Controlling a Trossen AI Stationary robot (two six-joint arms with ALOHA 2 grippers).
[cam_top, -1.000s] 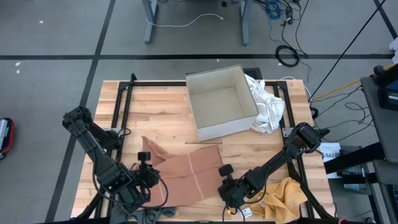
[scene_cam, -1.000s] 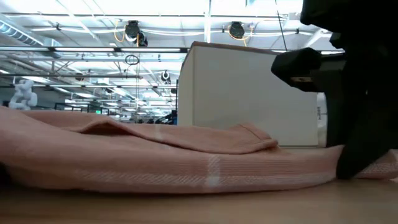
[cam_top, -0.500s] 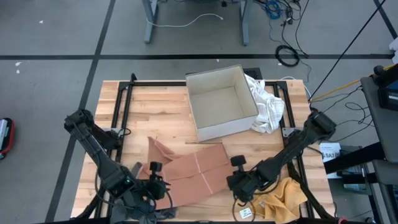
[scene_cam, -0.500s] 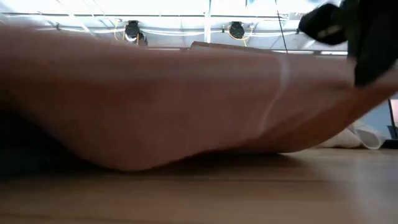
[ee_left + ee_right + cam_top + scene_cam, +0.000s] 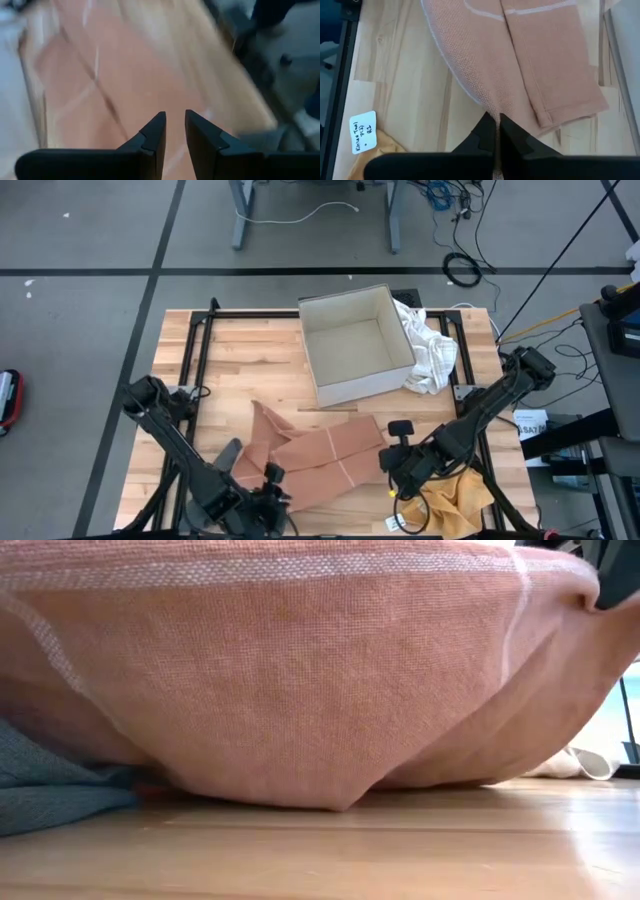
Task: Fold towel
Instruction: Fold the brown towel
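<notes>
From above, the pink towel (image 5: 320, 455) is seen spread on the wooden worktop (image 5: 240, 360) between the two arms, its near edge raised at one end: it is held at the right gripper, the left gripper holds nothing, and the cardboard box (image 5: 355, 345) stands well beyond both sets of jaws. In the low view the lifted cloth is seen sagging in a deep belly that touches the worktop, so it is judged light, limp and without stiffness; a pinch at the corners or hemmed edge is judged the best hold. In the left wrist view, which is blurred, the jaws are seen only slightly parted with pink cloth ahead of them; nothing is pinched there. In the right wrist view the jaws are closed tight on a gathered fold of the towel's edge, the rest hanging away beyond the fingertips.
</notes>
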